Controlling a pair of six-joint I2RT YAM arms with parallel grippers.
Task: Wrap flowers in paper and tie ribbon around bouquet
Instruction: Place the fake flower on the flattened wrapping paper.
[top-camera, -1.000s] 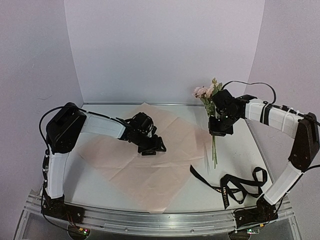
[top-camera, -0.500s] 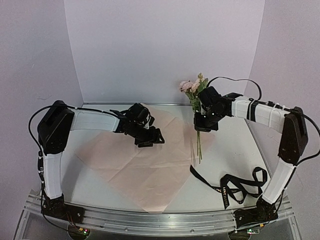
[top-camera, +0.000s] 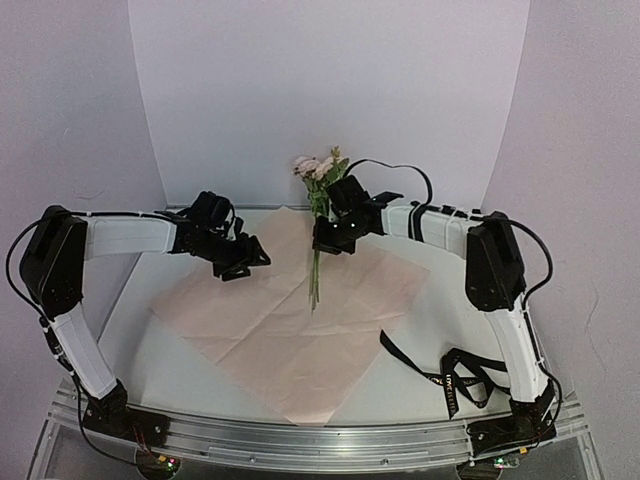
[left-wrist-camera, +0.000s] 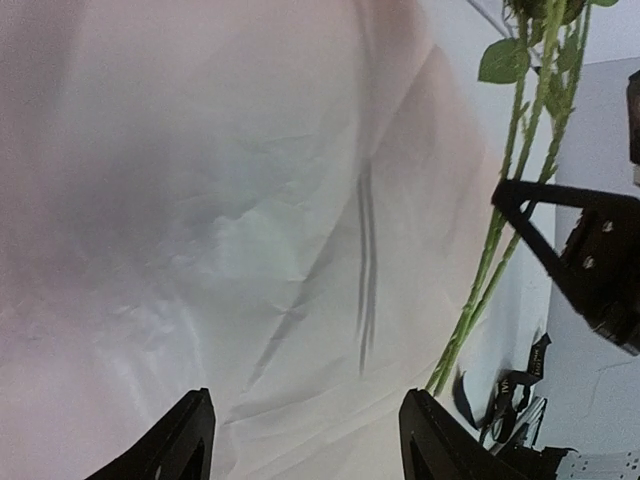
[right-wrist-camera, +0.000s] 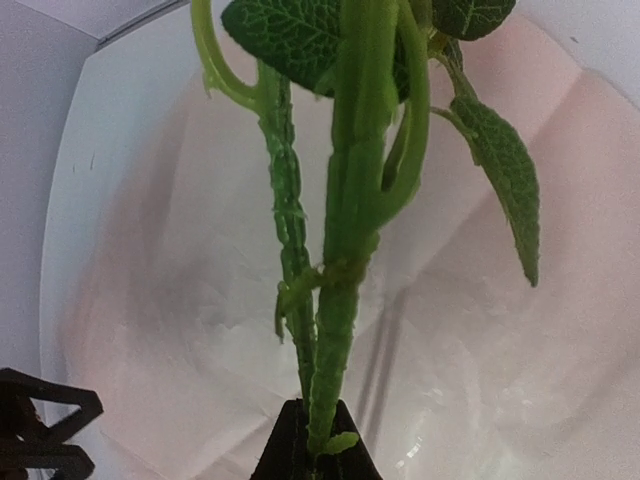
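Note:
The flowers (top-camera: 318, 170), pale pink blooms on thin green stems (right-wrist-camera: 345, 290), hang upright above the paper (top-camera: 290, 320), a light pink creased sheet spread flat on the table. My right gripper (top-camera: 330, 238) is shut on the flowers' stems, holding them over the sheet's far middle; the stem ends dangle just above it. My left gripper (top-camera: 238, 262) hovers open over the paper's far left part, with nothing between its fingers (left-wrist-camera: 185, 440). In the left wrist view the stems (left-wrist-camera: 490, 250) hang to the right. The ribbon (top-camera: 470, 372), black with pale lettering, lies looped on the table at the near right.
White walls close in the back and both sides. A metal rail (top-camera: 320, 440) runs along the table's near edge. The right arm (top-camera: 440, 225) stretches across the far right of the table.
The right gripper has carried the flowers leftward from the table's right side to over the paper. The left gripper has drawn back to the left and farther away.

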